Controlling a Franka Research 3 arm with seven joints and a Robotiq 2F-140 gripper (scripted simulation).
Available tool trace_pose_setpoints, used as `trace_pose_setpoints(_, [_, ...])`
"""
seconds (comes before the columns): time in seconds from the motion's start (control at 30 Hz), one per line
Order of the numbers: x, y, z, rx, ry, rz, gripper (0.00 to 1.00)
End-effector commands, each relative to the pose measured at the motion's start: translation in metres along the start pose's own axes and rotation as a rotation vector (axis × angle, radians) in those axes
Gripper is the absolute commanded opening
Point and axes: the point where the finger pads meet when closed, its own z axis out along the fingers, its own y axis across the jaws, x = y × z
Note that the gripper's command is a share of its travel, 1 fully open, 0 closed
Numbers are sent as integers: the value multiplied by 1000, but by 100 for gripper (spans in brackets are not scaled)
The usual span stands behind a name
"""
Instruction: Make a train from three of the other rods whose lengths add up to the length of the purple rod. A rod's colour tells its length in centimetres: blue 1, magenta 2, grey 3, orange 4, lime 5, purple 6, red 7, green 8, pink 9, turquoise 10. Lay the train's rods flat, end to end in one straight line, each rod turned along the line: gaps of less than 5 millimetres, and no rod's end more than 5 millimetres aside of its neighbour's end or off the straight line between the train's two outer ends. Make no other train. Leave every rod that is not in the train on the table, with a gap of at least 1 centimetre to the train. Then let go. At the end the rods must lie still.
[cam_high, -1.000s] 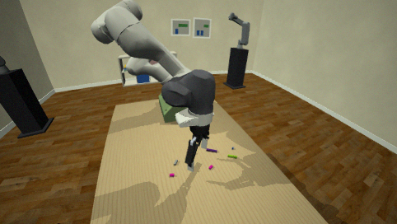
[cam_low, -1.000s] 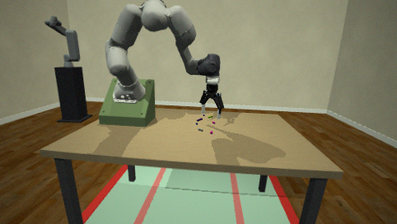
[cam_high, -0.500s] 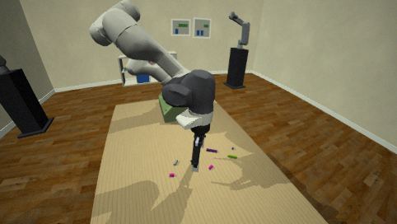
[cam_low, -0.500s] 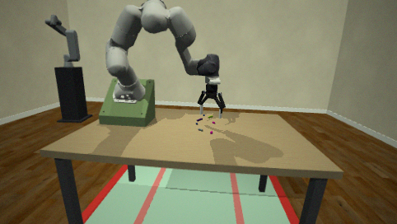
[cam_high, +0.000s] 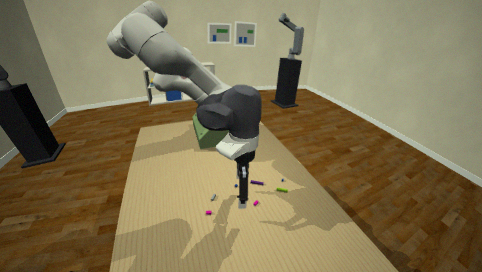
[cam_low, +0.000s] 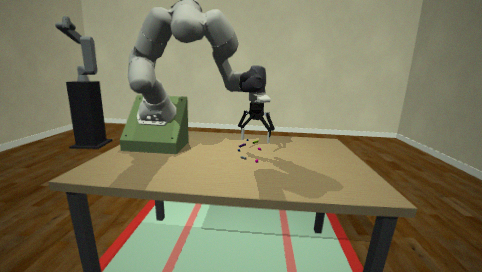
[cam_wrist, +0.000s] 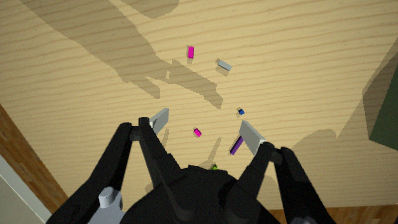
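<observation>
A pale wooden table on dark legs stands on a brown plank floor, with a green and red striped mat beneath it and beige walls around. The arm rises from a green pedestal at the table's far left corner in the exterior view. A black pedestal carrying a small grey arm stands at the far left, and two framed charts hang on the wall. The gripper hangs spread wide with nothing between its fingers, just above a loose scatter of short rods. The purple rod lies flat near the lime rod; two magenta rods, a grey rod and two blue rods lie apart from one another nearby.
</observation>
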Motion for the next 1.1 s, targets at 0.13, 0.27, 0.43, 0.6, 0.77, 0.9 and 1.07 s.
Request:
trace_pose_setpoints(0.13, [2,-1,0,-11,5,-232,100])
trace_pose_setpoints(0.27, [2,-1,0,-11,5,-281,100])
trace_pose_setpoints(0.43, [2,-1,0,-12,4,-373,100])
trace_pose_setpoints(0.6, [2,-1,0,-12,4,-454,100])
trace_pose_setpoints(0.77, [2,-1,0,-12,3,-535,100])
trace_pose_setpoints(0.9, [2,-1,0,-13,3,-595,100])
trace_pose_setpoints(1.07, [2,-1,0,-13,2,-675,100])
